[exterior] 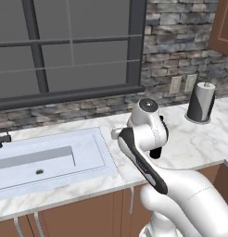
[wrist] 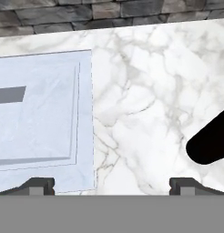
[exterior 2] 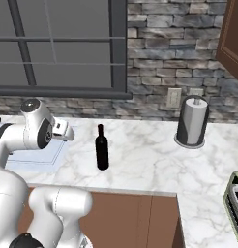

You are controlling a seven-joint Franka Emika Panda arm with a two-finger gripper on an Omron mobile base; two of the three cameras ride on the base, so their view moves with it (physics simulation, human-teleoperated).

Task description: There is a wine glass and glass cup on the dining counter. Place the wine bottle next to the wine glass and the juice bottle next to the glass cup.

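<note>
Claw (wrist: 112, 186) is spread wide with nothing between the fingers, hanging over the marble sink counter (wrist: 150, 91) and looking down at bare stone right beside the sink (wrist: 41, 109). The wine bottle (exterior 2: 101, 147) is standing upright on that counter, off to the right of the sink and well left of the paper towel roll (exterior 2: 191, 121) by the stone wall; in the hand view its black body pokes in at the right edge, so the hand is close but not lined up on it. Nobody's touching it. So I'd say the job is basically at the start: no bottle picked up, nothing carried anywhere. What's left is pretty much everything, meaning grab the wine bottle, get it over next to the stemmed glass, then do the same run for the juice one and the tumbler.
</note>
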